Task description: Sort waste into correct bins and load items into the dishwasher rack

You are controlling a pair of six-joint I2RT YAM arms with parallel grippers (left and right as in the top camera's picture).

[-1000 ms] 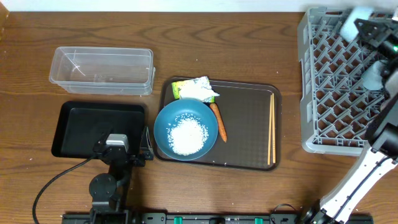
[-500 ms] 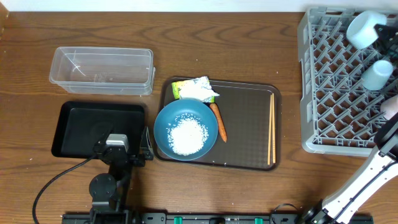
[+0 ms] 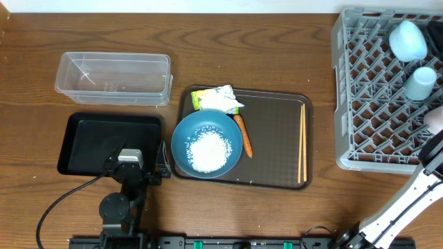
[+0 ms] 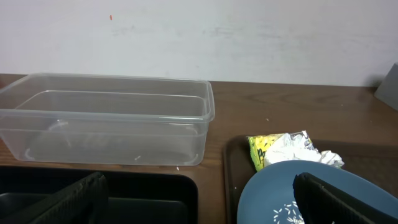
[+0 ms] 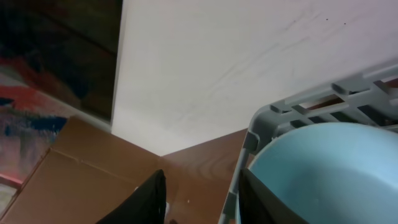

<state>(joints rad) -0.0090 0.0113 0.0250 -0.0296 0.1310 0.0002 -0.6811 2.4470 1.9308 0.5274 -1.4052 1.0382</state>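
Note:
The large blue bowl (image 3: 206, 144) holds white rice (image 3: 209, 151) on the brown tray; it also shows in the left wrist view (image 4: 311, 193). The orange carrot (image 3: 243, 135), the crumpled wrapper (image 3: 220, 99) and the chopsticks (image 3: 302, 142) lie on that tray. The small light-blue bowl (image 3: 407, 40) and the white cup (image 3: 420, 83) sit in the grey dishwasher rack (image 3: 360, 104). My left gripper (image 4: 199, 208) is open and empty, raised over the black tray's right edge. My right gripper (image 5: 202, 205) is open at the rack's corner, beside the light-blue bowl (image 5: 323, 168).
The clear container (image 3: 114, 77) stands behind the black tray. The brown serving tray (image 3: 277, 138) lies mid-table. My right arm (image 3: 415, 187) runs along the right edge. A cardboard box (image 5: 68, 180) sits beyond the table.
My right gripper has let go of the light-blue bowl in the rack's far corner. It has drawn off to the right, to the edge of the overhead view. The left arm has not moved.

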